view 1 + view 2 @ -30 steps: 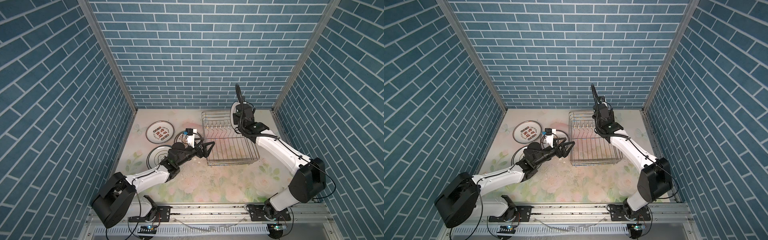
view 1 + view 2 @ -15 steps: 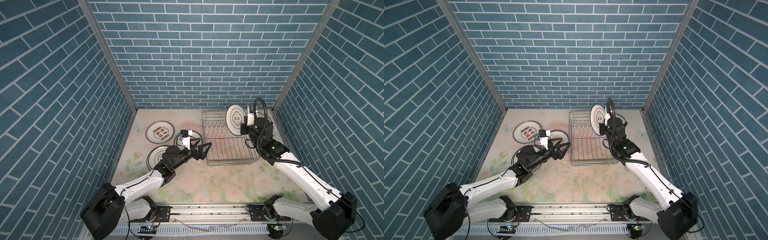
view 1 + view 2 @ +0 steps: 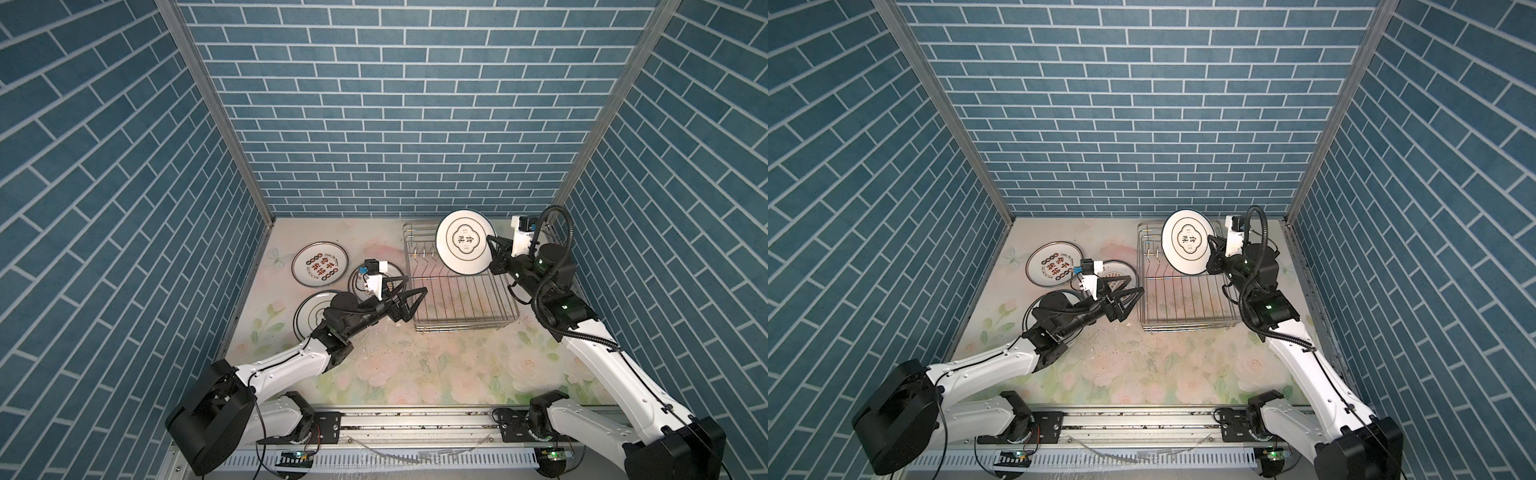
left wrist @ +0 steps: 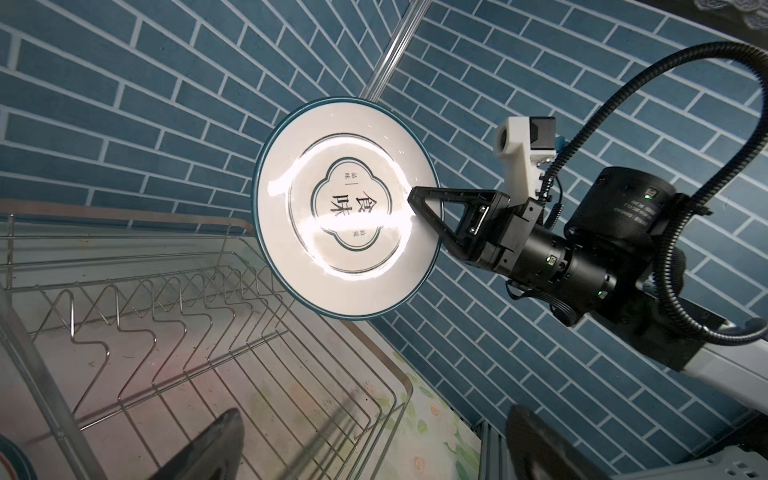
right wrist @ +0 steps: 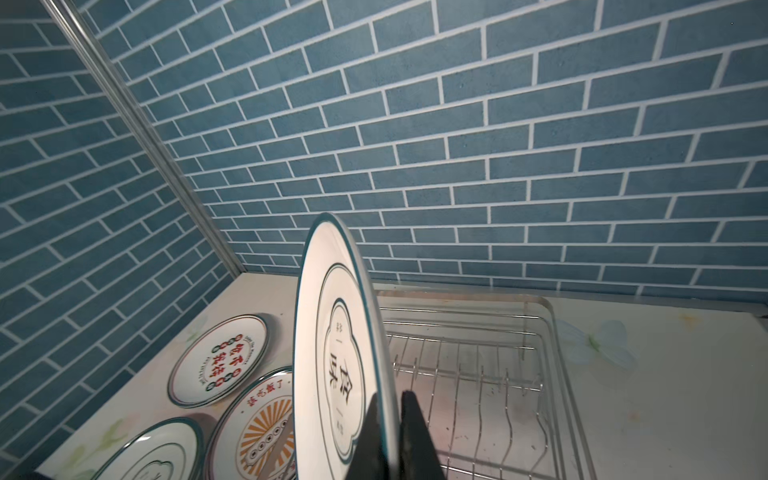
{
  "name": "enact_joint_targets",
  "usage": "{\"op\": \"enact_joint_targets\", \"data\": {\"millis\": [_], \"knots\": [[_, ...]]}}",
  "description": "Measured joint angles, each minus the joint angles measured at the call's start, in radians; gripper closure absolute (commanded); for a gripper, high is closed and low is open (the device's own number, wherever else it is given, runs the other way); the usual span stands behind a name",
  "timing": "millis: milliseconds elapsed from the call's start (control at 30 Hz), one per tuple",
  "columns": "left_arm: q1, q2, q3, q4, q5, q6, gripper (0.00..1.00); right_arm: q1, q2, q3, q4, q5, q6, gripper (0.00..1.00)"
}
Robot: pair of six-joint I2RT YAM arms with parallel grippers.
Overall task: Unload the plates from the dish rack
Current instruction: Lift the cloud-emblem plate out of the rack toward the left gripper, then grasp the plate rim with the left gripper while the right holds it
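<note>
The right end effector (image 3: pixel 491 242) is clamped together on the rim of the held plate (image 3: pixel 464 242), which is gripped at its 3 o'clock edge. A second ago this end effector was pointed down from above, with the plate largely hidden behind it. Now the wrist is laid lower and the printed face is turned toward 9 o'clock. Over the last half second its place is changed very little. The left end effector (image 3: pixel 412 291) is kept wide apart, with nothing between its fingers, near the 8 o'clock corner of the dish rack (image 3: pixel 465 326).

In the right wrist view the held plate (image 5: pixel 332 353) is seen almost edge-on and its lower part is cut off by the frame. Its lower rim is clear of the rack wires.

The held plate is carried on edge over the 1 o'clock part of the dish rack, at 9 o'clock of the right end effector. Three more plates are laid flat on the tabletop (image 3: pixel 415 374) at 9 o'clock of the rack. The character plate (image 3: pixel 319 264) is in full view. The sunburst plate (image 3: pixel 395 272) is partly covered by the left wrist camera (image 3: pixel 372 279). The flower-outline plate (image 3: pixel 309 316) is partly covered by the left arm (image 3: pixel 291 361).
</note>
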Motion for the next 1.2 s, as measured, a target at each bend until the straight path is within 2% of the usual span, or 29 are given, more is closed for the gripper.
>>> {"op": "enact_joint_targets", "data": {"millis": [133,267,567,733,867,1133,1200], "knots": [[0.0,0.004,0.0,0.041,0.015,-0.004,0.0,-0.075,0.007,-0.025,0.095,-0.19,0.106,1.0],[0.0,0.034,0.004,0.062,0.021,-0.018,0.01,-0.105,0.03,-0.04,0.199,-0.33,0.19,1.0],[-0.004,0.08,0.075,0.064,0.018,-0.045,0.18,-0.105,0.04,-0.104,0.357,-0.554,0.279,1.0],[-0.008,0.087,0.076,0.075,-0.008,-0.056,0.39,-0.105,0.039,-0.119,0.385,-0.598,0.28,1.0],[-0.011,0.109,0.077,0.087,-0.023,-0.071,0.46,-0.105,0.039,-0.121,0.395,-0.612,0.28,1.0],[-0.013,0.147,0.113,0.085,-0.039,-0.087,0.75,-0.105,0.039,-0.121,0.394,-0.622,0.277,1.0],[-0.014,0.148,0.118,0.085,-0.046,-0.093,0.77,-0.105,0.039,-0.121,0.389,-0.618,0.275,1.0]]}}
